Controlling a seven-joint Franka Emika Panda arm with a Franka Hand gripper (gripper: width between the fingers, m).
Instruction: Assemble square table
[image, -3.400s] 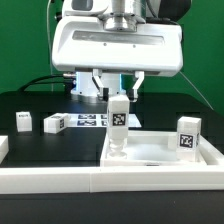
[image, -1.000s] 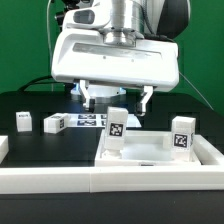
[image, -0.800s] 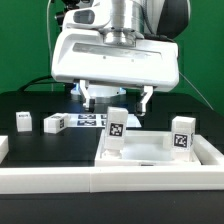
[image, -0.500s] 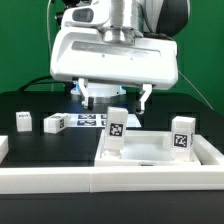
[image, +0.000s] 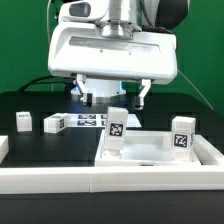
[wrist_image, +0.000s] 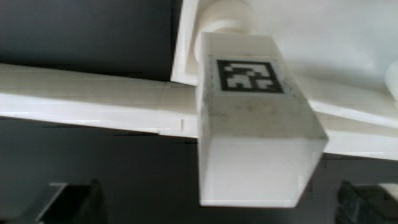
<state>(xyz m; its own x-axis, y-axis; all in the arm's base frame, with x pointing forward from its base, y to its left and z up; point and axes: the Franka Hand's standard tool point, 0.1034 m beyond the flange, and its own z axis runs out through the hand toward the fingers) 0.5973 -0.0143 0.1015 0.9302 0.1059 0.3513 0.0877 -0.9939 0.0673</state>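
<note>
The two-finger gripper (image: 117, 98) of the white robot arm (image: 115, 45) is seen spread wide above the black desk (image: 30, 103), and nothing is held between its dark fingers (image: 148, 96). Directly below it, a small white plastic leg block (image: 117, 133) bearing a black-and-white tag is stood upright at a corner of the large white square tray-like table top (image: 150, 157) with a raised rim. This block is flanked by the fingers from above but is not touched by them.

A second leg block (image: 181, 137), white and tagged alike, is stood upright by the top's rim on the exterior view's right. A third leg block (image: 22, 121) and a fourth leg block (image: 55, 123) are laid on the desk on the exterior view's left, well apart from the table top. The flat white marker board (image: 90, 121) is laid between the fourth block and the upright one. A long plain white border rail (image: 50, 180) is run along the front of the scene.

In the wrist view the tagged block is seen close up, with the top's rim crossing behind it and the fingertips clear of it on either side.
</note>
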